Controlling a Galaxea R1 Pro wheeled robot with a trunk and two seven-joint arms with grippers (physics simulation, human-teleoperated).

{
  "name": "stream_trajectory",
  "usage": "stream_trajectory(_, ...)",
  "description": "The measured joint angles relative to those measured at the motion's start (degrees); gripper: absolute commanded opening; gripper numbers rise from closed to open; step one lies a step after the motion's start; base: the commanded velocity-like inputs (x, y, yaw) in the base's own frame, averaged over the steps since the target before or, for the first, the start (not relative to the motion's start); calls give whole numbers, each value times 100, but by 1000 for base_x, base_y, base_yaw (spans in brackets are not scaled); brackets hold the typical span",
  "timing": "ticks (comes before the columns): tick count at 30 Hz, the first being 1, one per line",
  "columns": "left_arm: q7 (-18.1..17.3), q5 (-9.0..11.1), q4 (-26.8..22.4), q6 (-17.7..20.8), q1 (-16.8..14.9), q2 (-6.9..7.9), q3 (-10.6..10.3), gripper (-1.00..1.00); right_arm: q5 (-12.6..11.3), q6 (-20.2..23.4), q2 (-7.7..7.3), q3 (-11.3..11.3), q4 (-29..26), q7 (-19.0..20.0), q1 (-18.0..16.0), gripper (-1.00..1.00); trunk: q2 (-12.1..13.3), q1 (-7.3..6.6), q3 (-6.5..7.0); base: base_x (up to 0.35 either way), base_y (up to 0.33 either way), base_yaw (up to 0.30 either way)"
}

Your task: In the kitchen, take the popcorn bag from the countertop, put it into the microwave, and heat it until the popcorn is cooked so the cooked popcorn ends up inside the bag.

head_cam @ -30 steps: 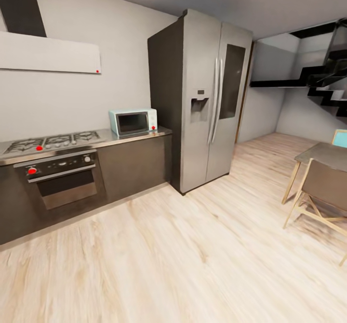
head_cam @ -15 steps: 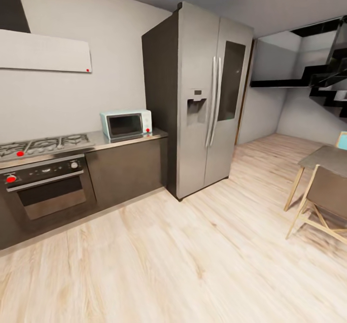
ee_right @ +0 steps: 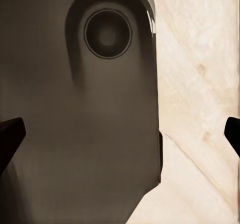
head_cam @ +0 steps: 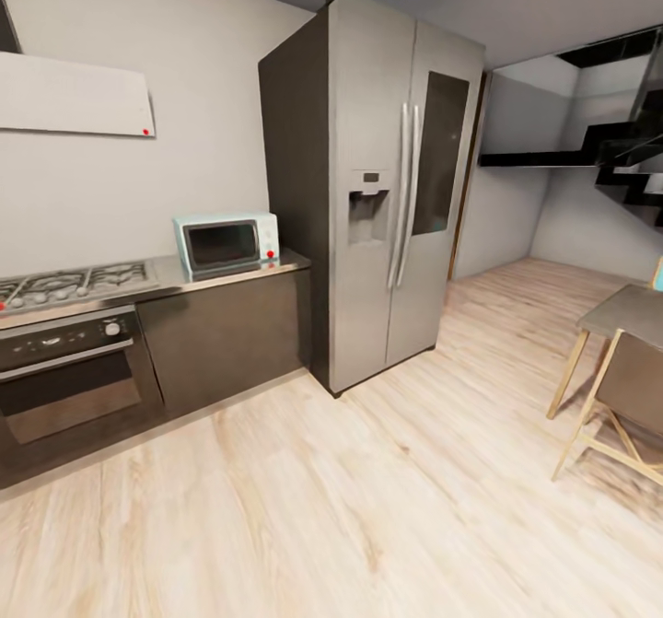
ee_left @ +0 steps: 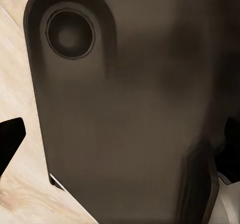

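Note:
The pale mint-blue microwave (head_cam: pixel 226 244) stands with its dark glass door shut at the right end of the grey countertop (head_cam: pixel 241 274), next to the refrigerator. The popcorn bag is out of view. In the left wrist view my left gripper (ee_left: pixel 120 144) hangs in front of a dark part of my own body, with its dark fingertips (ee_left: pixel 10 139) far apart and nothing between them. My right gripper (ee_right: pixel 120 134) is the same in the right wrist view, with its fingertips (ee_right: pixel 9 134) spread wide and empty over the pale wood floor (ee_right: pixel 200 59).
A tall steel refrigerator (head_cam: pixel 387 194) rises right of the counter. A gas hob (head_cam: pixel 74 282) and a built-in oven (head_cam: pixel 64 378) sit at the left. A table and chair (head_cam: pixel 626 369) stand at the right, with dark stairs (head_cam: pixel 626 139) behind. Wood floor (head_cam: pixel 350 507) stretches ahead.
The whole head view has shifted: the counter, microwave and hob slide left and the refrigerator looms larger, so the camera has moved. Nothing in the kitchen itself has moved.

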Motion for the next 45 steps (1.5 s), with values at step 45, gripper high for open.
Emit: stream_trajectory(45,-2,0,0,-5,-2,3,0,100,8,0,6,-8,0,-7,0,100,0,0,0,324,-8,0)
